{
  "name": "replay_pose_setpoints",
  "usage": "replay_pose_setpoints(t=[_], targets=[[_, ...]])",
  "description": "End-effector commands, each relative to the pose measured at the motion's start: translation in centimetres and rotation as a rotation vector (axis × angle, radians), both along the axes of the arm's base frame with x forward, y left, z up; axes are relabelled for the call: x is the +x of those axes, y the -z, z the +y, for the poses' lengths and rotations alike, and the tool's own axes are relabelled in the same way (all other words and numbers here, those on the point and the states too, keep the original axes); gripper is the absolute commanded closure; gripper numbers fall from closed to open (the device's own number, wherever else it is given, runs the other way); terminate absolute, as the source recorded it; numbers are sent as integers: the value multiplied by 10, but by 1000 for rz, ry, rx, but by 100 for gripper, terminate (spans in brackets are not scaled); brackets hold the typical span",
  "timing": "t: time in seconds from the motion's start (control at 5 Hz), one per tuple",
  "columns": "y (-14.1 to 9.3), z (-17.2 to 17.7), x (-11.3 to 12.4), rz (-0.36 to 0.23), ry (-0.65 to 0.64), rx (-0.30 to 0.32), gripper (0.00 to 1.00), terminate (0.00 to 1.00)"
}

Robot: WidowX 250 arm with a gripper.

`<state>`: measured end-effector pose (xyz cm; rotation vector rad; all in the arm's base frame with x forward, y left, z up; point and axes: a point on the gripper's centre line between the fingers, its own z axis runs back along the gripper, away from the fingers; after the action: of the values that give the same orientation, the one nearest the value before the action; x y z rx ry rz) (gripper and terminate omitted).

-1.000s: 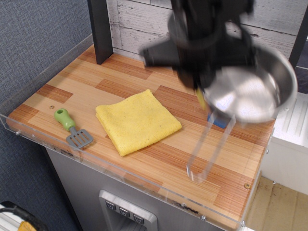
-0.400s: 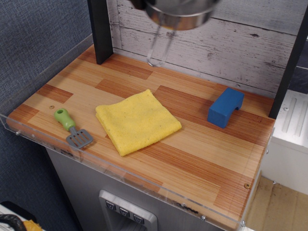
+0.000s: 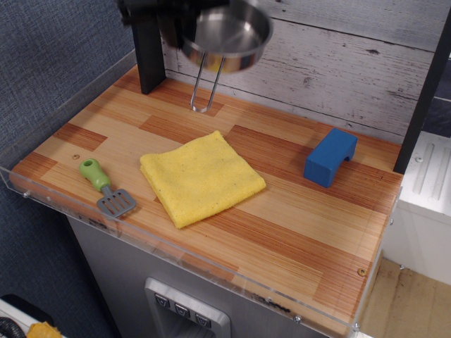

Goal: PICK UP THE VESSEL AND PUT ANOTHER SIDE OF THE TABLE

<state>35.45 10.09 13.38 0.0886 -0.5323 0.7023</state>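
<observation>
The pan [image 3: 227, 32] hangs in the air above the back left part of the table [image 3: 296, 232], tilted so its shiny inside faces outward; nothing can be seen in it. Its thin wire handle [image 3: 204, 84] points down, the loop's end in the air well above the wood. The gripper [image 3: 165, 17] is a dark, blurred mass at the top edge, partly cut off and hidden behind the pan's left rim; it seems to carry the pan there, but the fingers cannot be made out, so how far they are parted cannot be told. A dark post [image 3: 148, 46] stands just left. Below lie a folded yellow cloth [image 3: 201, 177], a green-handled spatula [image 3: 106, 187] near the front left, and a blue block [image 3: 330, 156] to the right.
</observation>
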Motion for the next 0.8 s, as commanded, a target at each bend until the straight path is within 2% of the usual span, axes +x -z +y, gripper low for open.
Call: replay_pose_setpoints(t=[0.0,0.2,0.6], targets=[[40,26,16,37,-42,28,100,0],[66,34,22,77,-51,36,100,0],[96,39,30,125,-63,44,100,0]])
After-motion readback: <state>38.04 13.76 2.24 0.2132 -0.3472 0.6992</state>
